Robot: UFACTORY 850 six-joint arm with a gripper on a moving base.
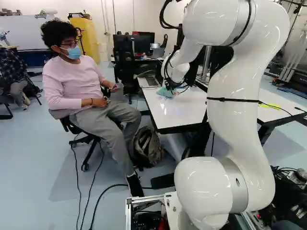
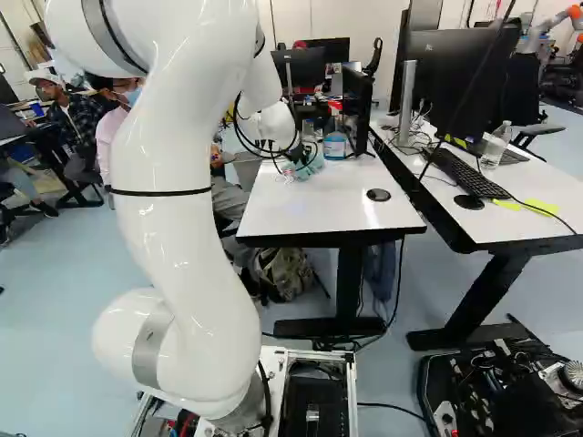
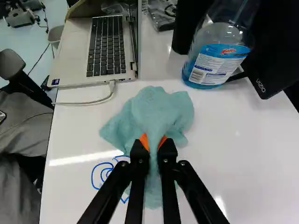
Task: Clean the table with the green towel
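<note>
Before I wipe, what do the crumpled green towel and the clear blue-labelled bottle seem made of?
Crumpled green towel: matte, soft cloth, perhaps microfibre, by its fuzzy folds.
Clear blue-labelled bottle: glossy, probably plastic; its see-through walls catch highlights.

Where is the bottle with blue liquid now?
In the right base view, the bottle stands on the white table, just right of the green towel held in the gripper.

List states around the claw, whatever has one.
Claw: shut on the towel
Green towel: bunched, pinched, touching the tabletop
Laptop: open
White cable: plugged into the laptop
Bottle: upright
Blue marker drawing: not wiped off, partly hidden
Table: marked, not yet clean
</note>
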